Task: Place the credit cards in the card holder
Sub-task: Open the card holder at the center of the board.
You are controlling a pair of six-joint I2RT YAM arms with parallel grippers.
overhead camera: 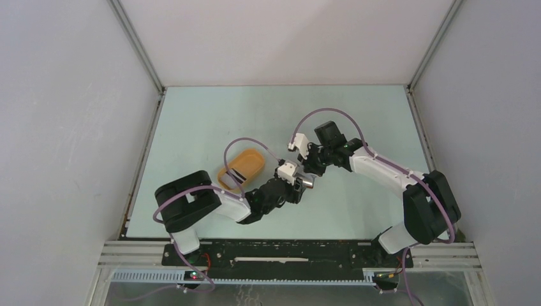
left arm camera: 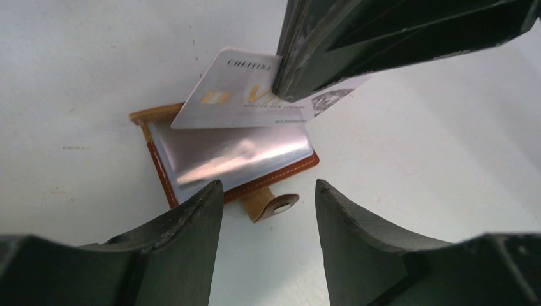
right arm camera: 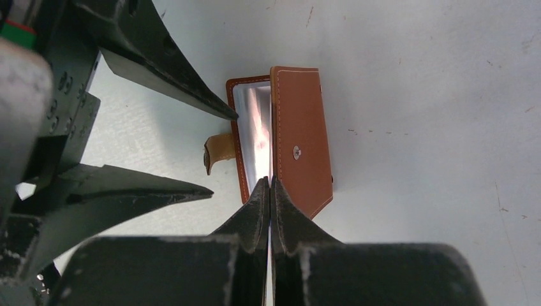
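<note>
The right gripper (right arm camera: 270, 191) is pinched shut on one end of a credit card (left arm camera: 236, 99), tilted just above the open card holder (left arm camera: 236, 159) lying on the table (left arm camera: 415, 159). The left gripper (left arm camera: 268, 204) hovers beside it, jaws wide and empty. The card looks light, stiff and slick, so an edge grip suits it. The soft holder may slide unless pinned.

Both arms angled inward, grippers close together, tips facing.
Left arm (overhead camera: 210, 204) lies low and stretches forward and to the right. Left gripper (left arm camera: 268, 191) has its jaws parted with nothing between them. Right arm (overhead camera: 383, 169) reaches in leftward, wrist pitched down. Right gripper (right arm camera: 270, 182) has its fingers pressed together, pinching a credit card (left arm camera: 242, 95).
</note>
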